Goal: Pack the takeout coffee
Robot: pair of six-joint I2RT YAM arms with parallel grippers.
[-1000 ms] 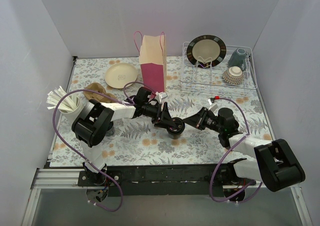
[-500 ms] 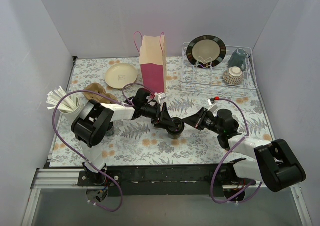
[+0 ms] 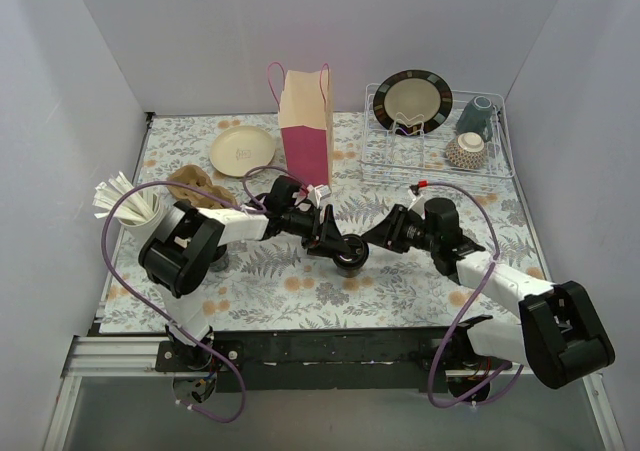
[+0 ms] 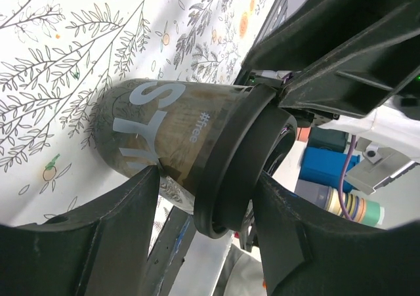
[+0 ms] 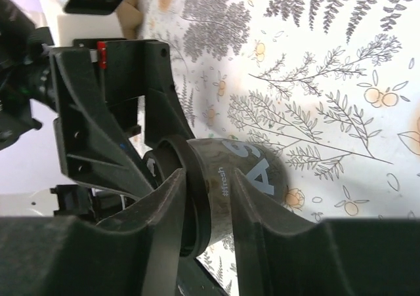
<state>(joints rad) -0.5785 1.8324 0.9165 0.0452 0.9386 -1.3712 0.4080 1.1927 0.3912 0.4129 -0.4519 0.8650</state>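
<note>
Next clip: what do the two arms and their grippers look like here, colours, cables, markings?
Both arms match: black joint housings, white links. The left arm and right arm each trail a looping purple cable. The left gripper and right gripper have matte black, angular plastic fingers. A small red tag sits by the right wrist.

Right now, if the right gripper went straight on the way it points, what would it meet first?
The takeout coffee: it stands between the right gripper's fingers. Just beyond it, as far as depth can be judged, is the left gripper, which grips it from the opposite side.
</note>
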